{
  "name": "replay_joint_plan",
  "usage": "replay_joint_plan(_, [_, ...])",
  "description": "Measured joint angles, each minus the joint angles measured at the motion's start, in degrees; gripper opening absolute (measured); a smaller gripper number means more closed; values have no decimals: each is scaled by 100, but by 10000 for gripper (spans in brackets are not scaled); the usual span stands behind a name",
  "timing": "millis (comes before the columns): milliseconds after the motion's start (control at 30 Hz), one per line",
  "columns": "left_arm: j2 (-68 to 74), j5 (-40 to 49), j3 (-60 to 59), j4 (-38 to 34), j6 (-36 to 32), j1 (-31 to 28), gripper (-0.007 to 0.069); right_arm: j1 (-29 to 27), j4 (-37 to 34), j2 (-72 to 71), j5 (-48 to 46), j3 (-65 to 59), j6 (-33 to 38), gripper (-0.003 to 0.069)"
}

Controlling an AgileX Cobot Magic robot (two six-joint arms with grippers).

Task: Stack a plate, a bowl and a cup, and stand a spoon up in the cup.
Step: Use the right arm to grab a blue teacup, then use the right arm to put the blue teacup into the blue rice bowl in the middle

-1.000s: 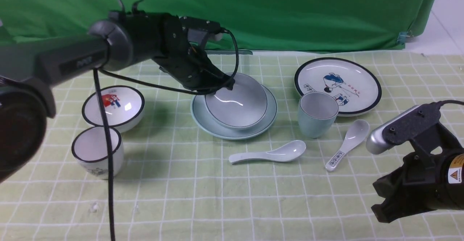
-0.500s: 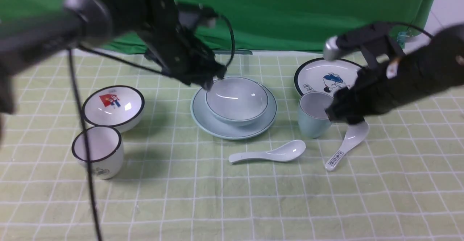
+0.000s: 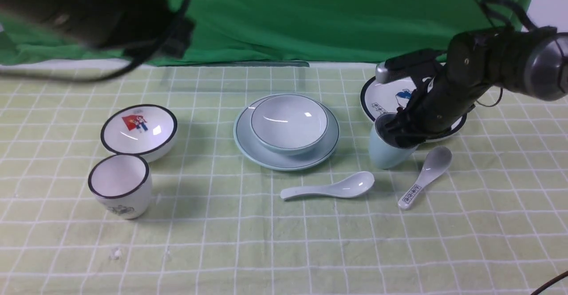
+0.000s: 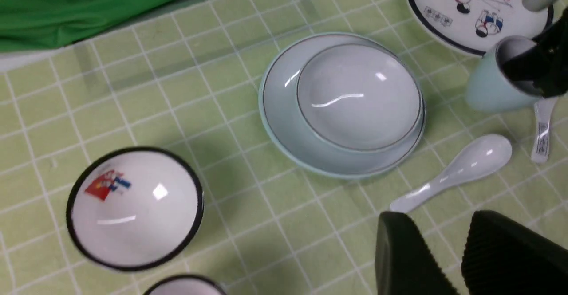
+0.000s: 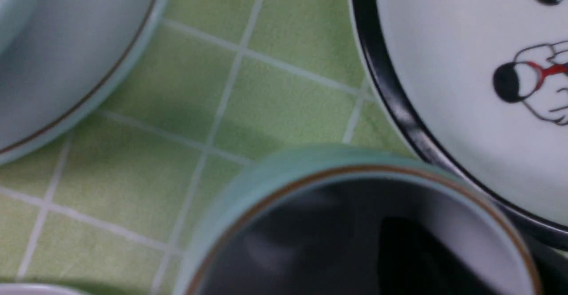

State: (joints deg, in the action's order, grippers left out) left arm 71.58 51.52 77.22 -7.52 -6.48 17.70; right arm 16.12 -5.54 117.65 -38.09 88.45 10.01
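Observation:
The pale blue-green bowl [image 3: 289, 122] sits in the plate [image 3: 250, 144] at the table's middle; both also show in the left wrist view, the bowl [image 4: 358, 95] and the plate [image 4: 277, 108]. The cup [image 3: 385, 153] stands to their right. My right gripper [image 3: 399, 136] is at its rim, jaws open astride the wall on the cartoon plate's side, with one finger [image 5: 421, 259] inside the cup [image 5: 275, 184]. The plain spoon [image 3: 330, 190] lies flat in front of the plate. My left gripper [image 4: 437, 228] is open and empty, high above the table.
A white black-rimmed bowl [image 3: 138, 128] and cup [image 3: 120, 186] stand at the left. The cartoon plate [image 3: 390, 93] lies behind the right gripper. A printed-handle spoon [image 3: 424, 177] lies right of the cup. The left arm [image 3: 88, 11] hangs blurred at the upper left.
My left gripper let go of the bowl on the plate and rose away to the upper left. My right arm swung in from the front right and came down onto the cup's rim.

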Motion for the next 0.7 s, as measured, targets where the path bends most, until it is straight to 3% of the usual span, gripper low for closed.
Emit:
replay_joint_plan(33, [-431,-11,-474,198,40,0,147,0,-51,-15,-48,30,87,123])
replay_joint_plan(100, [-1096,-10,-1321,611,270,0,127,6,-65,-143,-234,146,189,73])
replay_joint_plan(233, [-1959,-69,-2431,1086,596,0,98,60,-235,-331,-729,526,398,74])
replay_joint_plan(300, [-2600,-159,-3358,1215,648,0,62,321,-392,-380,-1374,1110,717,74])
replay_joint_plan(433, [-3189,-450,-4464,1279,648,0,5,976,-437,-129,-1588,1932,972,74])
replay_joint_plan(533, [-3556,-927,-4992,1253,648,0,-25,1380,-235,326,-1423,2530,762,74])
replay_joint_plan(700, [-3872,-1670,-5280,1189,648,0,-30,1557,55,959,-1390,3146,261,74])
